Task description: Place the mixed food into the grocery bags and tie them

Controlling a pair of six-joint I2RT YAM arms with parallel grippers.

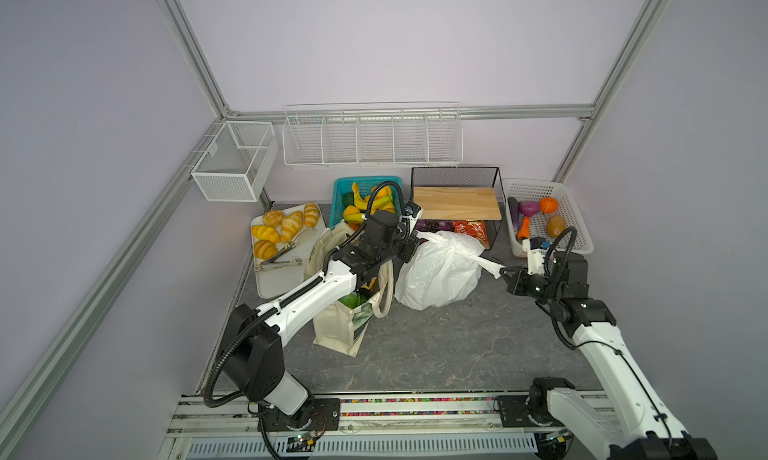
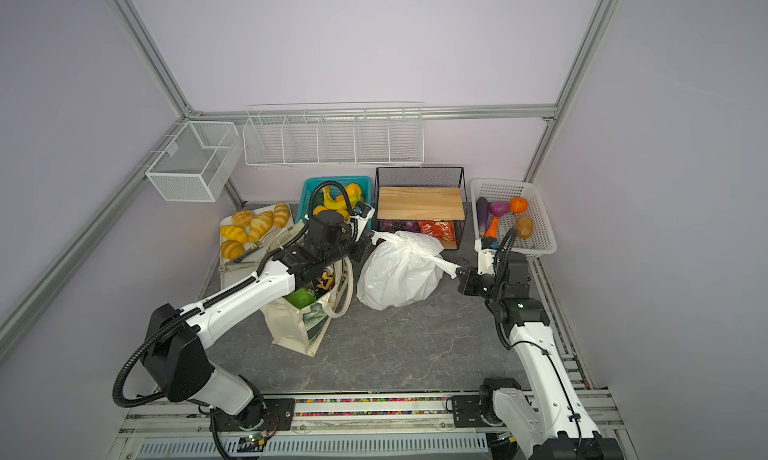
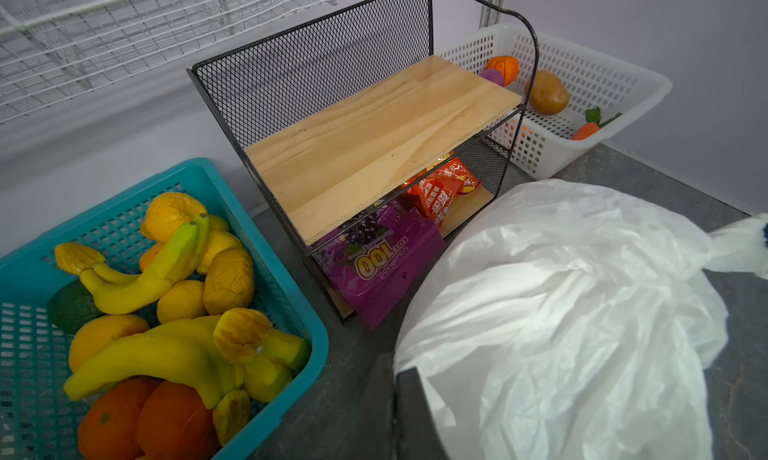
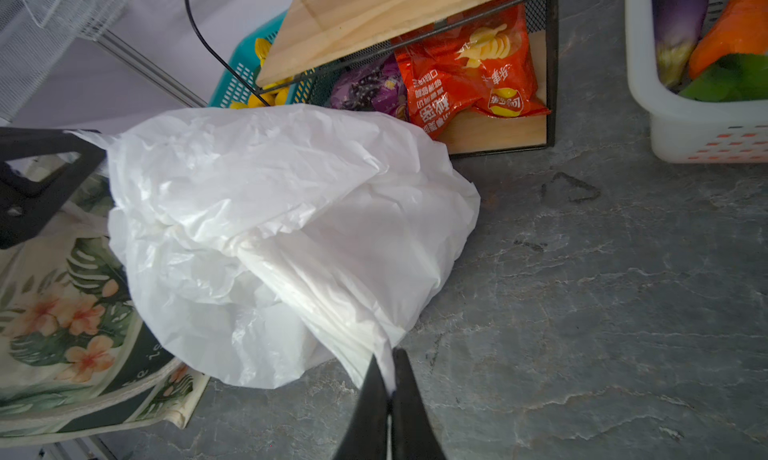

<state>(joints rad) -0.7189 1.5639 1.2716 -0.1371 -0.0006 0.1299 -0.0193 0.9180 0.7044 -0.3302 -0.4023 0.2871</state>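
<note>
On the counter (image 1: 457, 345) beside the tote (image 1: 336, 333) sits the white plastic bag (image 1: 440, 271) — thin, slippery, easy to tear. Right gripper (image 4: 390, 389) jaws pinch one twisted handle (image 4: 324, 304), left gripper (image 1: 415, 246) jaws look shut on the other — pull gently.

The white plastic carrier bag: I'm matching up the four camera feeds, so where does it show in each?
In a top view: white plastic carrier bag mid-table, right of the canvas tote.
In a top view: likewise mid-table, beside the canvas tote.
Left wrist: large, in front of the black mesh shelf.
Right wrist: central, one handle pinched by the right gripper.
Shared landmark: that black mesh shelf with its wooden board.
</note>
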